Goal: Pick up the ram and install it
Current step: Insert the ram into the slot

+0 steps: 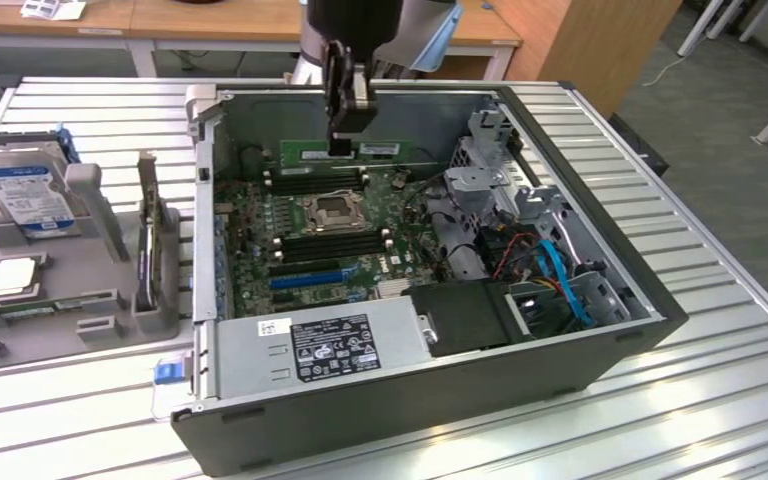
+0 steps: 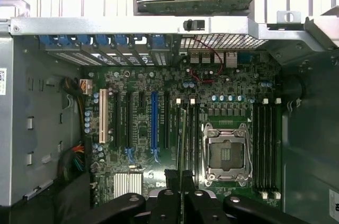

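while your gripper (image 1: 343, 140) hung above the open computer case (image 1: 491, 390), you had it clamped on the ram (image 1: 391, 150) over the motherboard (image 1: 244, 220).

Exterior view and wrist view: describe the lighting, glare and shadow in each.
Exterior view: the ribbed table glares pale, the case interior sits in shade, the gripper holding the ram reads dark. Wrist view: the case's rim shines bright; shadow gathers around the gripper.
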Action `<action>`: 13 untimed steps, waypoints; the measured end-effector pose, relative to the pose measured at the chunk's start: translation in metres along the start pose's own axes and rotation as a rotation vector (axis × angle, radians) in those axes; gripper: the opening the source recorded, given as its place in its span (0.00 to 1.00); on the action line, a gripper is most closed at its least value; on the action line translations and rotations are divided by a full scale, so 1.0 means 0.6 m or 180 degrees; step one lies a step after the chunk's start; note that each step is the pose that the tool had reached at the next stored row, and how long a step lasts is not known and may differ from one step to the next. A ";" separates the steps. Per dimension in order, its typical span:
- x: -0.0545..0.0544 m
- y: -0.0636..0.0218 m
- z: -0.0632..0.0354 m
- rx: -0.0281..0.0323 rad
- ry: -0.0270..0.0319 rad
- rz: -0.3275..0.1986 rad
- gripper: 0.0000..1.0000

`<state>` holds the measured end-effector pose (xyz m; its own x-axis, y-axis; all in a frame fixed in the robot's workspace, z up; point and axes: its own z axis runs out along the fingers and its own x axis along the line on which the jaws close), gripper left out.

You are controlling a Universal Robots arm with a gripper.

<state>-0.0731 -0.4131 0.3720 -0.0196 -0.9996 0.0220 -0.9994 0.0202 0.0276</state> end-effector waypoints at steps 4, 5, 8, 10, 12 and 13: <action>0.000 0.000 0.012 0.0000 0.0000 0.0001 0.13; 0.000 0.000 0.015 0.0000 0.0000 0.0002 0.13; -0.001 -0.001 0.024 0.0000 0.0000 0.0002 0.13; -0.001 -0.001 0.031 0.0000 -0.0001 0.0002 0.13; -0.001 -0.001 0.037 0.0000 -0.0001 0.0002 0.13; -0.001 -0.001 0.040 0.0000 -0.0001 0.0002 0.13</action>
<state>-0.0731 -0.4131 0.3482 -0.0203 -0.9996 0.0218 -0.9994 0.0209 0.0275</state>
